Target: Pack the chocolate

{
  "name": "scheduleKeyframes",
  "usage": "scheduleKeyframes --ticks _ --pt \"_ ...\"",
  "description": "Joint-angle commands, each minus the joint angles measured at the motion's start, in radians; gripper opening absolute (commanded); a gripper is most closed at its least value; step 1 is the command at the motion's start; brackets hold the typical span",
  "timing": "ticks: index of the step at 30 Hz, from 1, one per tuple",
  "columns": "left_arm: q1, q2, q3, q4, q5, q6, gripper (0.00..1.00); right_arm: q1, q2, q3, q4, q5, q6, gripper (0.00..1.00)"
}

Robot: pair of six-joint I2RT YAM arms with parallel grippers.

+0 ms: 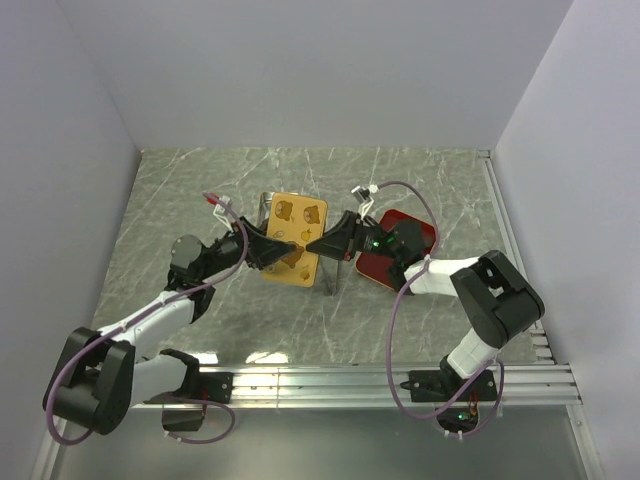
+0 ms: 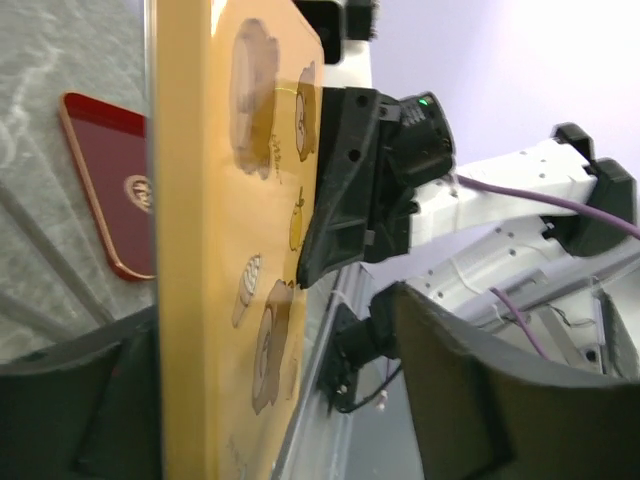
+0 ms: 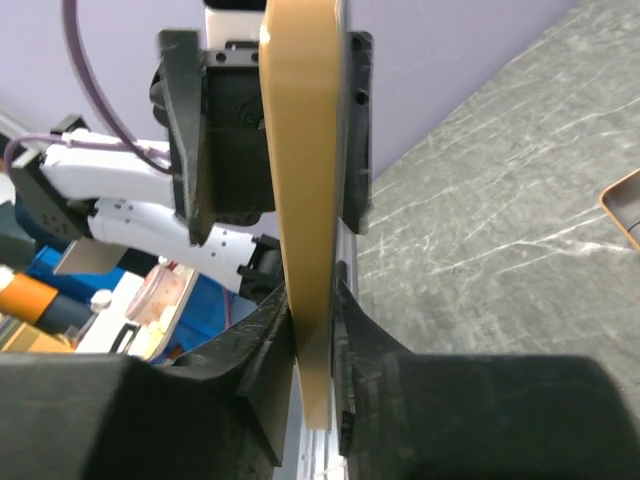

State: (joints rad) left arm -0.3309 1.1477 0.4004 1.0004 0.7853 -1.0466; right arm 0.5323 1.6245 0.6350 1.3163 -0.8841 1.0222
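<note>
The chocolate is not showing in any view, so I cannot tell where it is lying; a gold lid point(image 1: 296, 214) printed with bears is sitting between the two grippers near the middle of the table point(image 1: 190, 195); the right gripper point(image 3: 315, 325) is clamping its thin edge; the left gripper point(image 1: 282, 252) is straddling the opposite edge, jaws apart, one finger point(image 2: 70, 400) against the plain back; a red tray point(image 1: 416, 229) is lying just right, partly under the right arm; bare marble is stretching toward the far wall.
</note>
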Motion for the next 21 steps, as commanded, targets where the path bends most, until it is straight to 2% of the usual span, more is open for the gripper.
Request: scheduleKeyframes --ticks 1,2,5,10,12,15,21 --pt "-0.003 -0.058 0.058 -0.149 -0.076 0.134 0.80 -0.005 -0.034 0.020 0.345 0.065 -0.022 0.24" --pt "-0.002 -0.080 0.064 -0.198 -0.104 0.160 0.84 -0.008 -0.031 0.026 0.330 0.071 -0.020 0.24" --pt "0.000 -0.112 0.078 -0.347 -0.208 0.249 0.89 -0.017 0.000 0.046 0.346 0.096 0.022 0.24" --pt "0.013 -0.141 0.097 -0.524 -0.348 0.350 0.92 -0.029 0.061 0.097 0.365 0.122 0.085 0.24" --pt "0.024 -0.158 0.098 -0.578 -0.446 0.378 0.92 -0.040 0.083 0.121 0.328 0.145 0.096 0.24" --pt "0.046 -0.183 0.072 -0.597 -0.512 0.396 0.95 -0.055 0.106 0.153 0.281 0.160 0.098 0.24" --pt "0.069 -0.117 0.064 -0.527 -0.492 0.389 0.95 -0.060 0.175 0.232 0.227 0.171 0.098 0.24"
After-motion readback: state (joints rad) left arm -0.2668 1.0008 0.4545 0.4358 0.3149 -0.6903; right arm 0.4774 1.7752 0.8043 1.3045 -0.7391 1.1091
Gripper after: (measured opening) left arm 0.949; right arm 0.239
